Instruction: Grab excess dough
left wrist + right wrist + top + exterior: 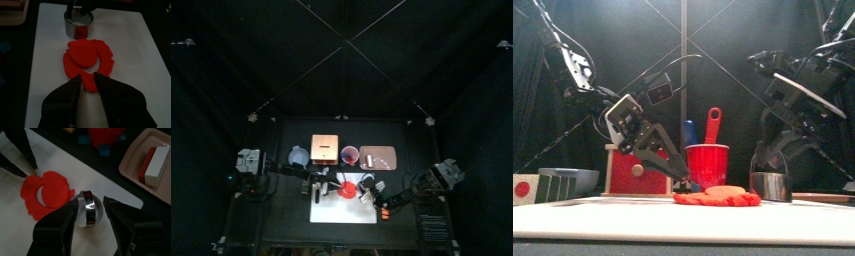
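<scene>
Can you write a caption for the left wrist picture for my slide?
Left gripper, jaws open, reaches the red dough on the white mat, metal cutter beyond.

The top view looks straight down from high up, the table (271,190) small at 6 o'clock. The front view sits level at the table's edge, close to the red dough (718,197). Both wrist views look down closely, sharing that dough and the white mat (143,50).

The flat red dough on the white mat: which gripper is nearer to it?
Left. The left gripper is at the edge of the flat red dough; the right gripper straddles the round metal cutter beside it.
</scene>
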Controlling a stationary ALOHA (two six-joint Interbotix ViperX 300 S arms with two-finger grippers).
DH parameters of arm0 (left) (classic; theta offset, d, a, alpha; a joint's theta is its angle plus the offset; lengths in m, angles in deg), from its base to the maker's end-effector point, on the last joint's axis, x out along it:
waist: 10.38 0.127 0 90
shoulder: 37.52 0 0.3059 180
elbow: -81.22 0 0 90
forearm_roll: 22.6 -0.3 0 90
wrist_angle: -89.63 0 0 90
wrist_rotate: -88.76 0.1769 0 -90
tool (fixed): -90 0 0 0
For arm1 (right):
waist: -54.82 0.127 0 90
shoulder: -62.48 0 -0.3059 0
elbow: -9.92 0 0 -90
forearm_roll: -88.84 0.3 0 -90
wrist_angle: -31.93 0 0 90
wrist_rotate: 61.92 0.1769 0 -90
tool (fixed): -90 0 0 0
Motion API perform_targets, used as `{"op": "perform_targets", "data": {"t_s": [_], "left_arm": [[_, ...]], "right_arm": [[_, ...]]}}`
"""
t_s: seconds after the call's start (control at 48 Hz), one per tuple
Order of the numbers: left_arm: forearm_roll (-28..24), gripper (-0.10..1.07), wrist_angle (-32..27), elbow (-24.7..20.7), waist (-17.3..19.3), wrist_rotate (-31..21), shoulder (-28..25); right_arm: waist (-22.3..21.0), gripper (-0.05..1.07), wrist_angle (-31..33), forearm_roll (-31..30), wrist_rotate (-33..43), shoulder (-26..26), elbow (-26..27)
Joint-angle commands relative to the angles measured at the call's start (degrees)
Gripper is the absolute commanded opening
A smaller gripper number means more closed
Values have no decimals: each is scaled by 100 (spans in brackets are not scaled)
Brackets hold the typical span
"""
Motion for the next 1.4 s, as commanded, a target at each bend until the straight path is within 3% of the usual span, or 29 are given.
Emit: {"op": "perform_targets", "data": {"t_s": [0.0, 0.188, 0.688, 0.792, 1.062, 1.375], "left_arm": [[9, 71, 18, -97, 26, 9, 158], [9, 71, 9, -97, 35, 9, 141], [105, 72, -18, -149, 26, -18, 141], [272, 74, -264, -264, 26, -18, 149], [439, 97, -1837, -923, -26, 9, -26], [325, 102, -2074, -1187, -193, 9, -193]], "right_arm": [[26, 82, 167, -272, -26, 343, 53], [141, 82, 659, -686, 18, 483, -26], [105, 82, 668, -712, 18, 475, -114], [105, 82, 624, -624, 26, 439, -114], [105, 82, 413, -606, 26, 334, -114], [105, 82, 316, -606, 26, 237, -114]]}}
